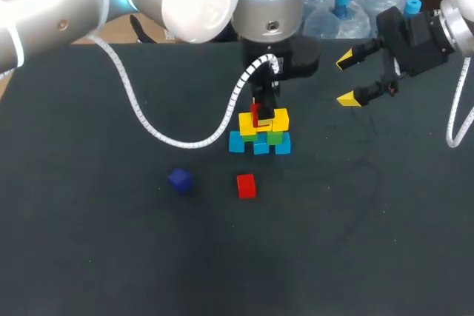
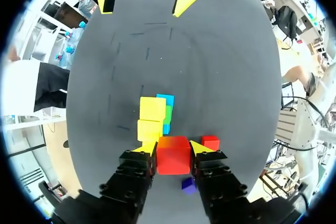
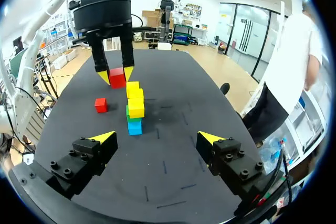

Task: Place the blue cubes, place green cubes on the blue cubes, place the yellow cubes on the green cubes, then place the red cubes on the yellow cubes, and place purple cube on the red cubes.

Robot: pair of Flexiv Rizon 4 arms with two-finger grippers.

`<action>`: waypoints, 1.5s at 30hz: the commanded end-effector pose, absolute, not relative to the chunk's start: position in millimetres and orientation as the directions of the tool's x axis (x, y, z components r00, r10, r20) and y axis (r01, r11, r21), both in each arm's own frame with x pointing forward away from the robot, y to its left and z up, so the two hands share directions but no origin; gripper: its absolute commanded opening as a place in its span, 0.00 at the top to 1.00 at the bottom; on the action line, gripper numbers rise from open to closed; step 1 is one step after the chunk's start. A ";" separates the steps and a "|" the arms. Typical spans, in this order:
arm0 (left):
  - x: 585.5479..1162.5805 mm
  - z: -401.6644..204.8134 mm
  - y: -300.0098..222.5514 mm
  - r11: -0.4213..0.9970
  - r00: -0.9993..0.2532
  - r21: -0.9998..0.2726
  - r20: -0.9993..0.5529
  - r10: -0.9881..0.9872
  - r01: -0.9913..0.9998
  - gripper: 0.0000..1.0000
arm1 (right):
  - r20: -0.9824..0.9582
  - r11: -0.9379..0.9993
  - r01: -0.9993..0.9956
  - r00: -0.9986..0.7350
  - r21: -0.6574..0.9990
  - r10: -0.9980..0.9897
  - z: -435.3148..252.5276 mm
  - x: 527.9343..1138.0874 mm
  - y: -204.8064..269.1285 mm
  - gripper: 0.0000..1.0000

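Left claw (image 2: 174, 149) points down, clamping a red cube (image 2: 173, 164) over the stack (image 1: 261, 137); right claw (image 1: 346, 79) hangs open aside.

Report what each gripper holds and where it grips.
Left gripper grips a red cube by two opposite side faces. Right gripper is open, holding nothing.

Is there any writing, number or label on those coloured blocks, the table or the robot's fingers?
None can be read.
The stacked cubes, the held red cube in the left gripper, the loose red cube and the purple cube show plain faces.
The table bears only faint scuff marks, no letters.
The right gripper shows no label.
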State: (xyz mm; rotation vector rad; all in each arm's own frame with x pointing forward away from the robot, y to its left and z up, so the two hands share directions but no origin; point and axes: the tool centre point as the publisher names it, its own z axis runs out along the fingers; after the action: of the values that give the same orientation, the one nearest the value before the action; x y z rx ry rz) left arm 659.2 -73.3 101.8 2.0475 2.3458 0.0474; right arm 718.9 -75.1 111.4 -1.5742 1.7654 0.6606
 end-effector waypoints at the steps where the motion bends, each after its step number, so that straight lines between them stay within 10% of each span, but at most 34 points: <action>1: 658.2 98.3 -71.3 0.136 -0.136 0.041 -0.007 0.991 0.990 1.00 | -0.762 0.143 -0.988 -0.044 -0.064 -0.646 111.1 718.8 -75.1 0.00; 45: 684.7 90.4 -68.1 0.103 -0.103 0.037 0.002 0.995 0.994 1.00 | -0.762 0.143 -0.988 -0.044 -0.064 -0.646 111.1 718.8 -75.1 0.00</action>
State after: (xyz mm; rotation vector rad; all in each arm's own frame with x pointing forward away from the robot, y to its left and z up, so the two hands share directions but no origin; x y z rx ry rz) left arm 681.8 -66.0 89.9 2.0795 2.3125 0.0445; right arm 718.9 -75.1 111.4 -1.5742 1.7654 0.6606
